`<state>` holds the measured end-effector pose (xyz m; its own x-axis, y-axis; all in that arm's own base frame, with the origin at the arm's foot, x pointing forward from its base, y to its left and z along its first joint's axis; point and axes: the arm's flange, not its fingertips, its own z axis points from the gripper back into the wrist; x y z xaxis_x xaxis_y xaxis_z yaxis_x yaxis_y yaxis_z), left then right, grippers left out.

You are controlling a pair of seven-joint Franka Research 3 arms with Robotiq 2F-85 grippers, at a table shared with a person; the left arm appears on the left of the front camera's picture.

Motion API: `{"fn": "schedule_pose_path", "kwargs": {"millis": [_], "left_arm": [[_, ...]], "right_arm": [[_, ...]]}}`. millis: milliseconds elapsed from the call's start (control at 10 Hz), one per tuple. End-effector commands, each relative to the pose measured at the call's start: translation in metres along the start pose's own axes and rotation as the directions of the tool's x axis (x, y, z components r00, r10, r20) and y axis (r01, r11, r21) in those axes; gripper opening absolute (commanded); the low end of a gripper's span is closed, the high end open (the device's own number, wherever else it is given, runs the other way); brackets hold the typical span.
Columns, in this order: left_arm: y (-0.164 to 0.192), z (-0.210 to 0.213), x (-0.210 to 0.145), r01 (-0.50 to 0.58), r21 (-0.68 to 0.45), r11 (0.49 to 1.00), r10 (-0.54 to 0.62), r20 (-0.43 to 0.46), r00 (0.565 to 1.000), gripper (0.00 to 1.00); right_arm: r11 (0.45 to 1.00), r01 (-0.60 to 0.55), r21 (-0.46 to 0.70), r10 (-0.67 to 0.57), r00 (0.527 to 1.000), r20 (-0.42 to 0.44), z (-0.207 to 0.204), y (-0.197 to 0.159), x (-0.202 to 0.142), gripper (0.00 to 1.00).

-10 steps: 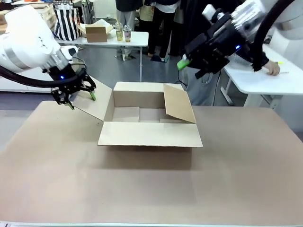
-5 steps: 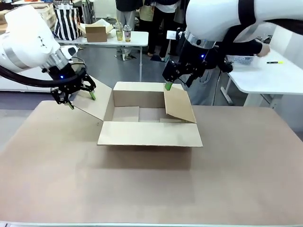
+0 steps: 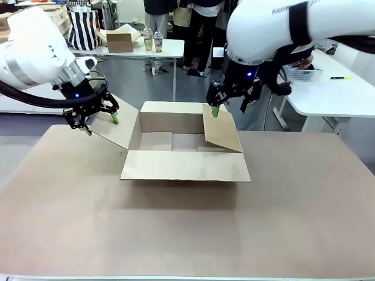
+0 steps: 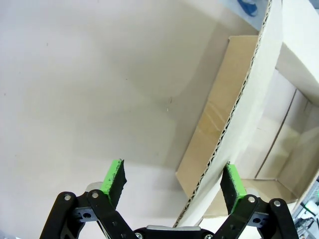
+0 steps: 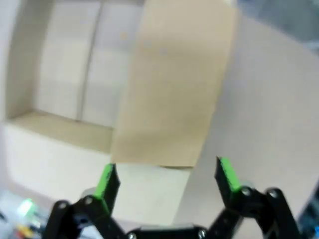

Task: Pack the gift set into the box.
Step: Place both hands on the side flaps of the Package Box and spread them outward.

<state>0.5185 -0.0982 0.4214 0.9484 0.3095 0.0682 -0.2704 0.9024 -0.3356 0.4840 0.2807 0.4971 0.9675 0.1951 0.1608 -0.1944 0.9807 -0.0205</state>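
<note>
One box (image 3: 184,151), long axis left-right, is sitting open-up; left gripper (image 4: 173,181) is straddling its left flap (image 3: 117,130), right gripper (image 5: 167,179) is hovering over its right flap (image 3: 221,130), both gaping wide.

Tan table (image 3: 166,47), grey floor (image 3: 130,82)

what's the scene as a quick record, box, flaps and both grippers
box: brown carton, open, on the table
left flap: leaning outward
left gripper: open, fingers either side of the left flap's edge
right flap: standing up, leaning in over the box
right gripper: open, just above the right flap's top edge
box inside: bare cardboard floor
</note>
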Motion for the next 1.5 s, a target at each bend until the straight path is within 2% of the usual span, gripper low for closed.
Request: {"fn": "schedule_pose_path", "kwargs": {"millis": [0,200,300,500,700,1000,1100,1200,1400], "left_arm": [[0.0,0.003,0.0,-0.011,0.013,1.0,0.011,-0.004,1.0,1.0],[0.0,0.003,0.0,-0.011,0.013,1.0,0.011,-0.004,1.0,1.0],[0.0,0.003,0.0,-0.011,0.013,1.0,0.011,-0.004,1.0,1.0],[0.0,0.003,0.0,-0.011,0.013,1.0,0.011,-0.004,1.0,1.0],[0.0,0.003,0.0,-0.011,0.013,1.0,0.011,-0.004,1.0,1.0],[0.0,0.003,0.0,-0.011,0.013,1.0,0.011,-0.004,1.0,1.0],[0.0,0.003,0.0,-0.011,0.013,1.0,0.011,-0.004,1.0,1.0],[0.0,0.003,0.0,-0.011,0.013,1.0,0.011,-0.004,1.0,1.0],[0.0,0.003,0.0,-0.011,0.013,1.0,0.011,-0.004,1.0,1.0]], "right_arm": [[0.93,0.3,-0.211,-0.331,0.935,-0.128,-0.009,0.06,0.044,1.0],[0.909,0.339,-0.243,-0.379,0.914,-0.147,-0.021,0.084,0.065,1.0],[0.878,0.393,-0.275,-0.435,0.893,-0.115,-0.027,0.09,0.07,1.0],[0.871,0.389,-0.3,-0.427,0.902,-0.07,-0.041,0.111,0.076,1.0],[0.835,0.368,-0.409,-0.408,0.913,-0.01,-0.062,0.123,0.084,1.0],[0.806,0.357,-0.472,-0.409,0.912,-0.009,-0.097,0.103,0.092,1.0],[0.787,0.365,-0.498,-0.416,0.909,0.009,-0.101,0.095,0.089,1.0],[0.79,0.357,-0.498,-0.41,0.912,0.003,-0.104,0.086,0.085,1.0],[0.758,0.381,-0.53,-0.422,0.905,0.048,-0.089,0.067,0.076,1.0]]}}
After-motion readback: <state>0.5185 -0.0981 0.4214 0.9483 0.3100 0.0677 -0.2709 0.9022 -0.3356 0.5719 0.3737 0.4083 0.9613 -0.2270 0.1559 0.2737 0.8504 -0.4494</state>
